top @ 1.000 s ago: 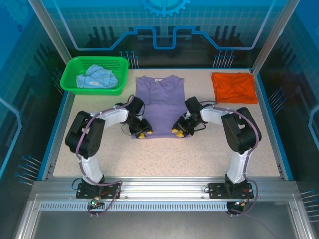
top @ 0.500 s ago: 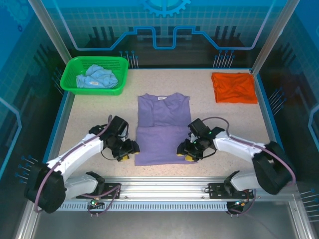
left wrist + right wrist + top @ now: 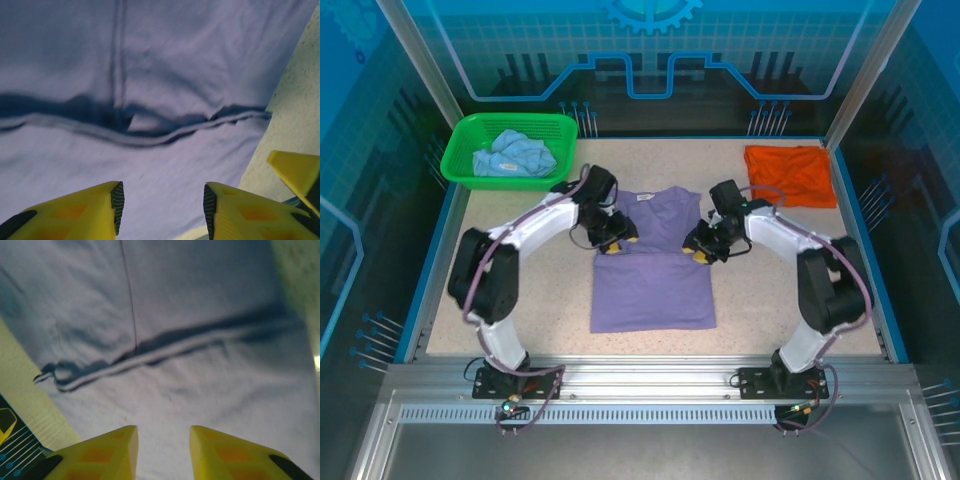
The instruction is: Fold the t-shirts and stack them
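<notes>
The lavender-purple t-shirt (image 3: 653, 290) lies flat in the middle of the table, collar away from the arms. A hemmed edge (image 3: 150, 135) crosses its middle like a fold line. My left gripper (image 3: 620, 236) hovers at the shirt's left side by that line, open, with purple cloth (image 3: 160, 190) under its fingertips (image 3: 117, 205). At the shirt's right side my right gripper (image 3: 703, 250) is open with a narrower gap, over the cloth (image 3: 200, 385). The orange t-shirt (image 3: 790, 175) lies folded at the back right. The light blue t-shirt (image 3: 515, 154) is crumpled in a basket.
A green basket (image 3: 470, 140) stands at the back left corner. Bare speckled tabletop (image 3: 520, 310) surrounds the purple shirt. Blue rails edge the table, with frame posts at the back corners.
The purple shirt slid toward the near edge, then stayed put. Both grippers left its near hem and moved away from the bases to the fold line across its middle.
</notes>
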`<control>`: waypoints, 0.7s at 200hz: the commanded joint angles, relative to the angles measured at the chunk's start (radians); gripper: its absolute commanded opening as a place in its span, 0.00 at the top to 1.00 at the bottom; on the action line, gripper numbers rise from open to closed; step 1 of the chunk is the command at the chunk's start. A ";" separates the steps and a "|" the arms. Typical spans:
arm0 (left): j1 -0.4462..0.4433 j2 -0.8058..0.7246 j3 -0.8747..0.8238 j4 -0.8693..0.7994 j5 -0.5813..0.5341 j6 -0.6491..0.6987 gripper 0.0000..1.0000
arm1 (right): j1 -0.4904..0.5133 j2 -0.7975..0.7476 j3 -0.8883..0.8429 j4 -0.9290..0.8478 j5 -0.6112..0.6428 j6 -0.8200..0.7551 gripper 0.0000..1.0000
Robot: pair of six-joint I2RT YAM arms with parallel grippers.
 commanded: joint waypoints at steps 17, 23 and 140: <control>-0.010 0.183 0.088 -0.020 -0.015 0.011 0.55 | -0.064 0.166 0.036 -0.048 -0.042 -0.018 0.71; -0.007 0.201 0.082 -0.032 -0.043 0.007 0.55 | -0.070 0.174 0.030 -0.042 -0.044 -0.015 0.71; 0.083 -0.216 0.029 -0.121 -0.066 0.097 0.08 | -0.109 -0.319 -0.203 0.165 -0.181 -0.150 0.34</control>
